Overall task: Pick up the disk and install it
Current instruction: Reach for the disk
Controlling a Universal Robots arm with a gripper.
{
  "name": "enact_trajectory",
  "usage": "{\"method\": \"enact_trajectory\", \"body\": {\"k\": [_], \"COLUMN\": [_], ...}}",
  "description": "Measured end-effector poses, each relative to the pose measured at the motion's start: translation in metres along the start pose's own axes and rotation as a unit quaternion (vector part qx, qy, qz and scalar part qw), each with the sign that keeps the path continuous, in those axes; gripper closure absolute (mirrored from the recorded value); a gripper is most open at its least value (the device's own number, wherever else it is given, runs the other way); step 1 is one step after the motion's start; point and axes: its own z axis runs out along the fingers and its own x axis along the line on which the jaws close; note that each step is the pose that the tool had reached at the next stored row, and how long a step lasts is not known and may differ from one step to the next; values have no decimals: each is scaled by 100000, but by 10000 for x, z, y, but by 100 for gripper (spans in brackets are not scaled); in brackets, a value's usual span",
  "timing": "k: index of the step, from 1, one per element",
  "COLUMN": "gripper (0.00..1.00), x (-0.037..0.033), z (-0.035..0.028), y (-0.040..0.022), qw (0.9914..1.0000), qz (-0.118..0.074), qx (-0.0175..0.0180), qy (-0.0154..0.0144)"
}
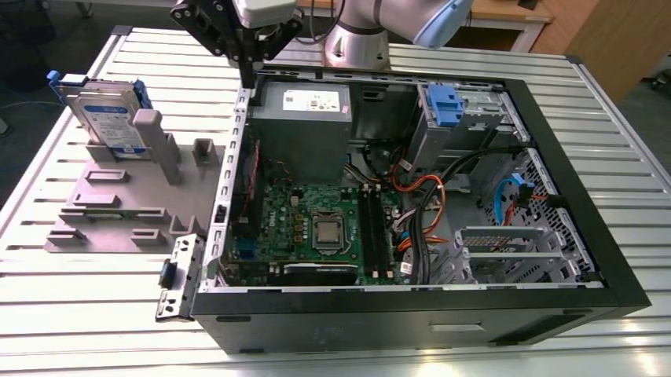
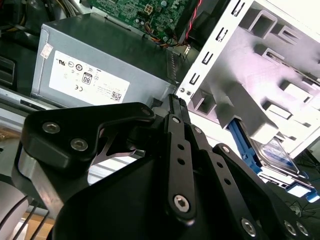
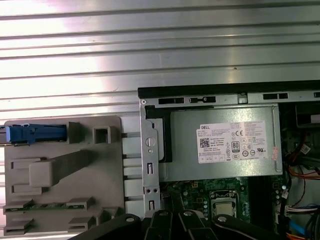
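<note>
Disk [image 1: 108, 118] stands on edge in a slot at the far corner of the grey fixture [image 1: 115, 206]. That fixture lies on the slatted table [image 1: 84, 287] beside the open computer case [image 1: 419, 308], on the exterior view's left. The disk looks rigid, metal-bodied, fairly dense and sensitive to knocks, with a smooth label that may slip. Pinching its 2 flat faces near the upper edge, clear of the slot, seems the soundest hold, sparing the thin blue plastic rails. The gripper [image 1: 248, 77] hangs over the case's back edge by the power supply [image 1: 304, 118], well apart from the disk, fingers drawn together on nothing
</note>
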Motion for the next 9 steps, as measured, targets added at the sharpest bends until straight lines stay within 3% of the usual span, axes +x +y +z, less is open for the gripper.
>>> {"method": "enact_trajectory", "body": {"k": [9], "gripper": [89], "x": [15], "z": [10], "y": [-2], "qw": [100000], "qz": [7], "qx": [10], "qy": [120]}}
